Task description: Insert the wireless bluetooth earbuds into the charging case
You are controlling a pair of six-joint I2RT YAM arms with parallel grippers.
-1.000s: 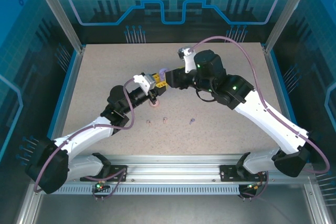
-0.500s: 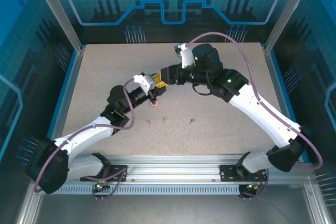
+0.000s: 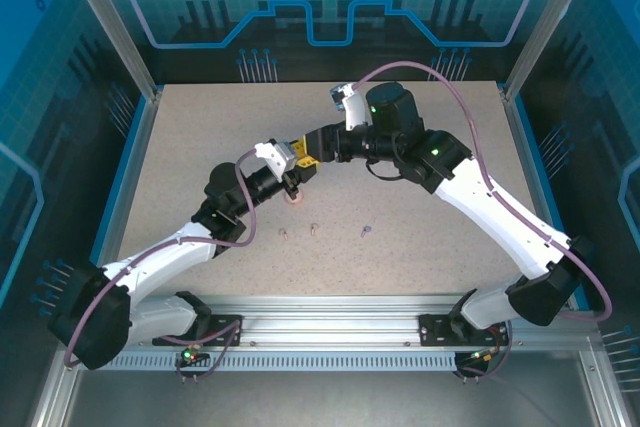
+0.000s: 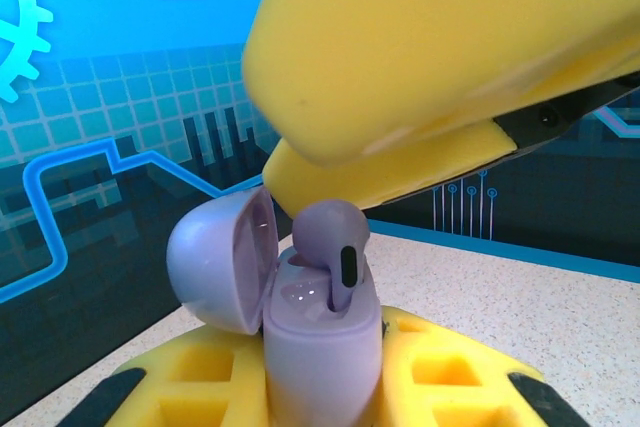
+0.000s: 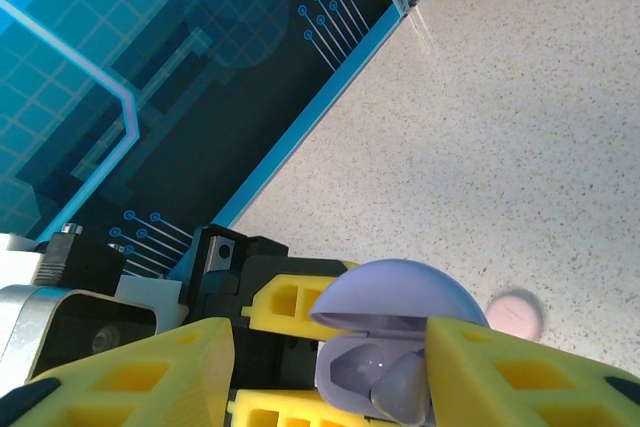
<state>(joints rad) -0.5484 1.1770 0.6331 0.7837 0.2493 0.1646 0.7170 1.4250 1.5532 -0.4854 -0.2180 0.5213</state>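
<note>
My left gripper (image 4: 322,382) is shut on a purple charging case (image 4: 320,347) and holds it upright with its lid (image 4: 215,257) swung open. One purple earbud (image 4: 335,247) stands with its stem in a slot of the case. A yellow finger (image 4: 400,162) of my right gripper hovers just above that bud. In the right wrist view my right gripper (image 5: 320,387) is open and straddles the case (image 5: 395,347), with the bud (image 5: 400,392) near its right finger (image 5: 520,367). Both grippers meet above the table's middle (image 3: 305,159). Two pale pink earbuds (image 3: 283,234) (image 3: 314,228) and a purple earbud (image 3: 365,231) lie on the table.
A round pink case (image 3: 296,197) lies on the speckled table (image 3: 430,247) just below the grippers; the right wrist view has it too (image 5: 515,315). Blue walls and metal posts (image 3: 110,27) fence the table on three sides.
My right arm has moved a little left and its gripper now hides the purple lid in the top view. The left arm has held still.
</note>
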